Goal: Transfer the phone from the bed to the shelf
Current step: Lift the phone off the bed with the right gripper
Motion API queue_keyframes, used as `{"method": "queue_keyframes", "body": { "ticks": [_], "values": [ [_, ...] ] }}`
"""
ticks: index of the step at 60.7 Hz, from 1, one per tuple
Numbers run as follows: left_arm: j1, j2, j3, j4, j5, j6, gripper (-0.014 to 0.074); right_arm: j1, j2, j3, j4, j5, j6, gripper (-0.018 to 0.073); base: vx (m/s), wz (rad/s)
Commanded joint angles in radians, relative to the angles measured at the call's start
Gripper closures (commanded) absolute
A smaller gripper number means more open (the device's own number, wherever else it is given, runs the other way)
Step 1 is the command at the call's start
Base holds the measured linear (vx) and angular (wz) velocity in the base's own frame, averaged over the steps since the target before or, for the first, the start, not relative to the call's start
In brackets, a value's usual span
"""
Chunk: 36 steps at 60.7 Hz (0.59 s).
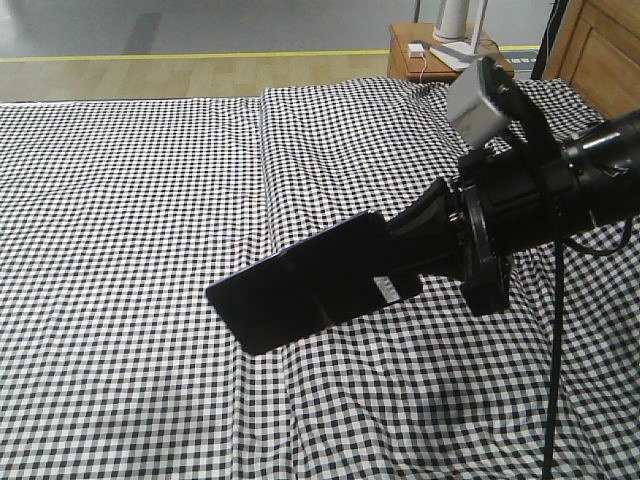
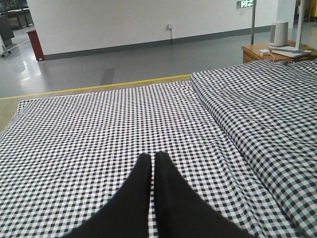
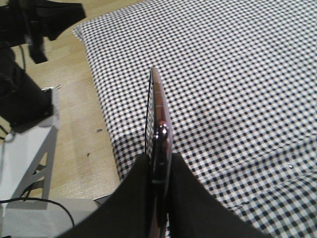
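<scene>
The right pincer (image 1: pixel 392 262) clamps one end of the phone (image 1: pixel 300 285), a thin, glossy black slab with a rose-gold edge, at mid-frame over the wrinkled gingham bed (image 1: pixel 120 200). The left pincer (image 2: pixel 151 166) hangs above the sheet, its black fingers pressed together on nothing. A brown wooden nightstand (image 1: pixel 400 62) stands upper right.

Blk right tool (image 3: pixel 157 157), grey cam box (image 1: pixel 478 102), blk cable (image 1: pixel 553 380).

Glossy black phone (image 1: pixel 300 285), edge-up above gingham bed (image 1: pixel 130 200)
</scene>
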Motion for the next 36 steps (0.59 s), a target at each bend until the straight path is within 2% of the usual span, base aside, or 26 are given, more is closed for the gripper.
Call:
{"method": "queue_keyframes", "body": {
  "ticks": [1, 19, 36],
  "values": [
    [-0.006, -0.014, -0.022, -0.009, -0.073, -0.006, 0.0595, 0.029, -0.033, -0.025, 0.070, 0.064, 0.016, 0.0563, 0.00, 0.00],
    [-0.006, -0.014, -0.022, -0.009, -0.073, -0.006, 0.0595, 0.128, -0.035, -0.025, 0.070, 0.064, 0.018, 0.0563, 0.00, 0.00],
    [-0.006, -0.014, -0.022, -0.009, -0.073, -0.006, 0.0595, 0.126, -0.035, -0.025, 0.076, 0.064, 0.019, 0.0563, 0.00, 0.00]
  ]
}}
